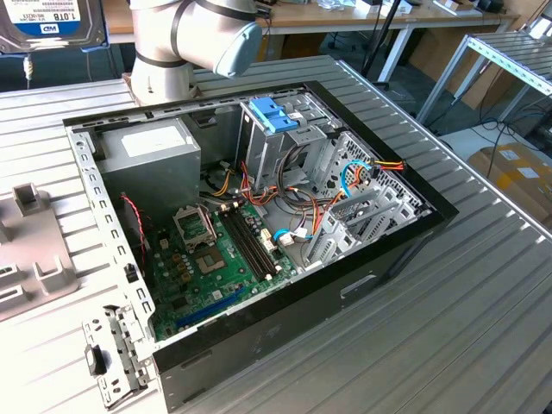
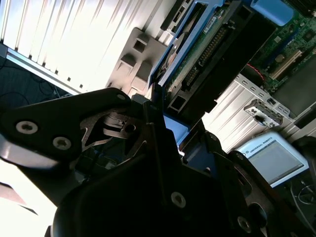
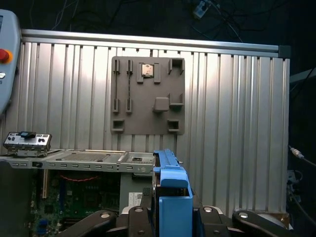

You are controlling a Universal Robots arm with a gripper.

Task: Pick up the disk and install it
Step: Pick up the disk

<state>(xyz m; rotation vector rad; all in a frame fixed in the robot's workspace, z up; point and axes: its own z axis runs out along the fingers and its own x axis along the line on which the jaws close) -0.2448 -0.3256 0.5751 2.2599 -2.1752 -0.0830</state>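
Tool (image 3: 172,219) around disk (image 3: 171,178), long axis outward

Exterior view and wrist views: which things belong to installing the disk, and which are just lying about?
Job in hand: disk, held in the tool; open computer case.
Lying about: grey fixture plate; metal bracket; cardboard box.

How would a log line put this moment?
gripper: shut on disk | disk: aloft near computer case | installed: no
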